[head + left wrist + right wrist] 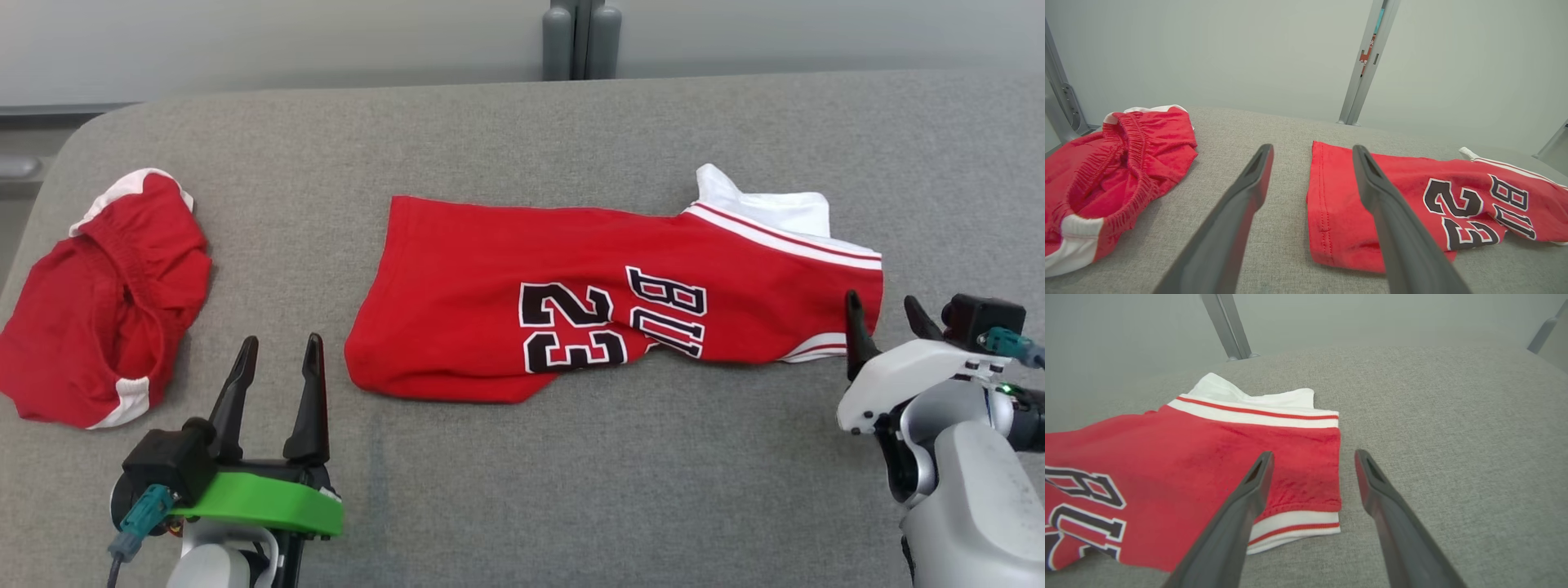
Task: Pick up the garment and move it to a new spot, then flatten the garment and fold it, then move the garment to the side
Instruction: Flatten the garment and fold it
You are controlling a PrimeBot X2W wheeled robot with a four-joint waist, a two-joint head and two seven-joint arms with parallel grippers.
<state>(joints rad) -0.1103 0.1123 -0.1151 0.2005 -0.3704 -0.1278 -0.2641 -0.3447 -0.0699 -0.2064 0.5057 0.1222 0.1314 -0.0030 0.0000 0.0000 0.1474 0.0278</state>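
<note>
The red jersey [571, 302] lies across the middle of the grey surface [571, 490], seemingly folded in 2, left gripper [282, 343] spread near its hem, right gripper [882, 302] spread at its striped end, where pinching only 1 layer could drag the fold open.

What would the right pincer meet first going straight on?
Most likely the red jersey: the right pincer points at its striped end, one finger over cloth, the other over bare cushion; height unclear.
</note>
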